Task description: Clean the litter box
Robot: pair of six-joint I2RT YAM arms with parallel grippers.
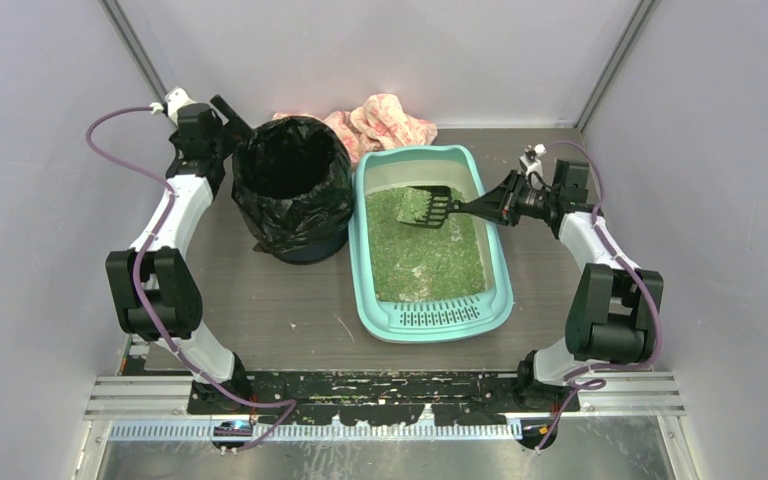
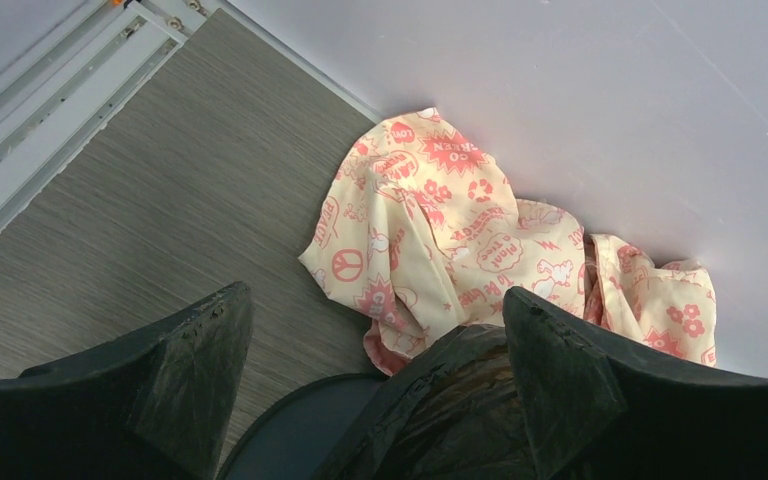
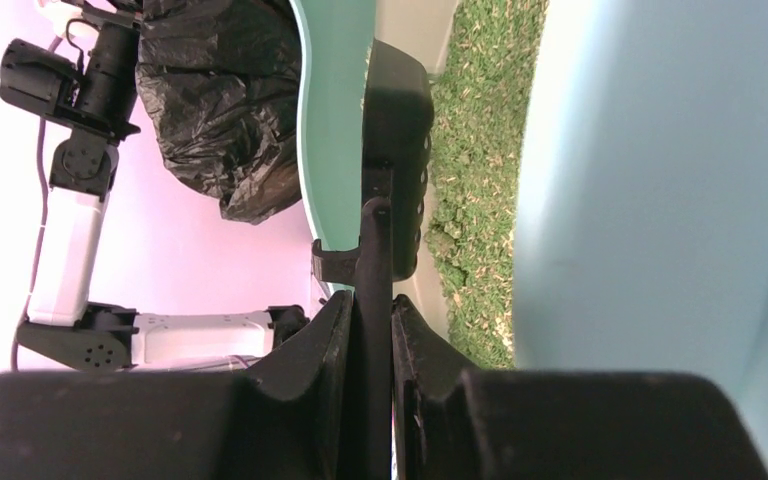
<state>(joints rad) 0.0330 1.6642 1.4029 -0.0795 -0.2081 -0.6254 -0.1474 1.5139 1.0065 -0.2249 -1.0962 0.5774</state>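
The mint-teal litter box (image 1: 501, 262) lies in the middle of the table, slotted lip toward me, with green litter (image 1: 428, 250) inside. A black slotted scoop (image 1: 424, 206) carrying a heap of litter sits over the box's far end. My right gripper (image 1: 501, 205) is shut on the scoop's handle from the right; in the right wrist view the fingers (image 3: 372, 298) clamp the thin black handle, with the scoop (image 3: 398, 150) edge-on beside the litter (image 3: 475, 150). My left gripper (image 1: 226, 122) is open at the back-left rim of the bin, its jaws (image 2: 375, 293) wide apart with nothing held.
A round bin lined with a black bag (image 1: 291, 188) stands left of the litter box. A crumpled cream-and-pink cloth (image 1: 386, 121) lies against the back wall; the left wrist view shows that cloth (image 2: 440, 220) beyond the bag's rim (image 2: 480, 400). Walls enclose the table on three sides.
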